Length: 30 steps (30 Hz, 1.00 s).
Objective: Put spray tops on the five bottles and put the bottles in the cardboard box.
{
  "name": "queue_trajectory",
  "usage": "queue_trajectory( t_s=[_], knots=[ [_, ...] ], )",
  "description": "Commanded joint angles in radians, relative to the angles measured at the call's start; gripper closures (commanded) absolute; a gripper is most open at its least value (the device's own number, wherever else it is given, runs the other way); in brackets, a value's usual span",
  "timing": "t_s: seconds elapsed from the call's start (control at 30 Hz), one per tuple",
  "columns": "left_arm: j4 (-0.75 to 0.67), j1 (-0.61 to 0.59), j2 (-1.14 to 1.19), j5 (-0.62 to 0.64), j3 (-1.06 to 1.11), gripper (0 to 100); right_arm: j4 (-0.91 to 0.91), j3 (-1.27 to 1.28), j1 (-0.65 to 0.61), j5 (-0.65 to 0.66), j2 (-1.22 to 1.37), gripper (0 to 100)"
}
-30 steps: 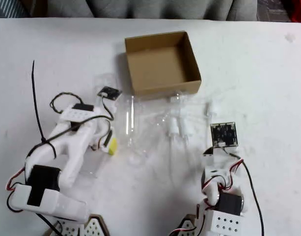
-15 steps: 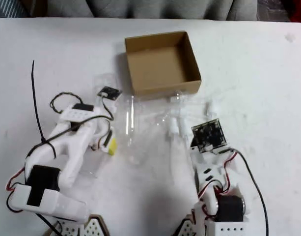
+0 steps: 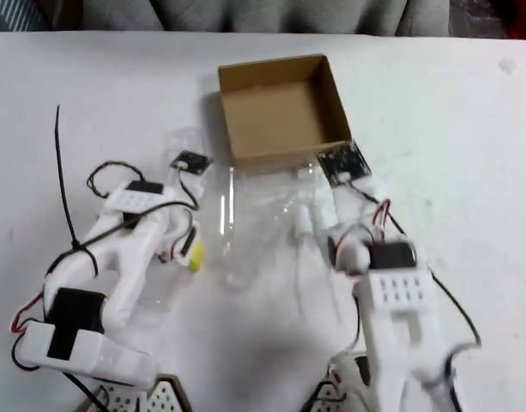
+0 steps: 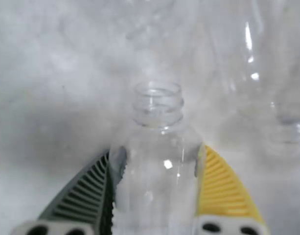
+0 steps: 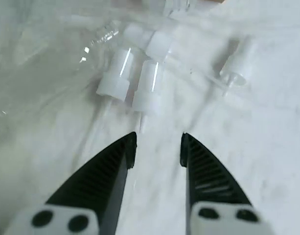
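Near the box (image 3: 288, 156), the right pincer (image 5: 157, 144) hangs released just short of two spray tops (image 5: 149, 90) lying side by side. Closing here could catch both, or knock one away. Across the bench (image 3: 468, 129), the left pincer (image 4: 158, 155) grips an uncapped bottle (image 4: 157, 107). One box, empty; five tops visible; the clear bottles overlap and cannot be counted.

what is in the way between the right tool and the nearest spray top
Nothing visible. The right tool is open and points at the nearest spray top, with only bare table between its tips and the top's thin tube.
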Motion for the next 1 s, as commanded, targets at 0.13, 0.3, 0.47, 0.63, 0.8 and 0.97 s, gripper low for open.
queue_trajectory(
  t_s=[0.13, 0.3, 0.47, 0.63, 0.8, 0.97],
  knots=[
    [-0.025, -0.042, -0.005, -0.014, -0.026, 98, -0.019, -0.272, -0.010, -0.008, 0.358, 85.4],
    [-0.028, -0.042, -0.005, -0.014, -0.029, 98, -0.018, -0.400, -0.024, -0.009, 0.539, 85.4],
    [-0.031, -0.041, -0.005, -0.014, -0.032, 98, -0.033, -0.434, -0.087, -0.009, 0.677, 85.4],
    [-0.031, -0.039, -0.005, -0.014, -0.032, 98, -0.104, -0.453, -0.071, -0.009, 0.771, 85.5],
    [-0.031, -0.038, -0.005, -0.014, -0.034, 98, -0.114, -0.493, -0.031, -0.009, 0.855, 85.8],
    [-0.031, -0.036, -0.005, -0.014, -0.034, 98, -0.015, -0.559, -0.027, -0.009, 0.894, 87.3]
  ],
)
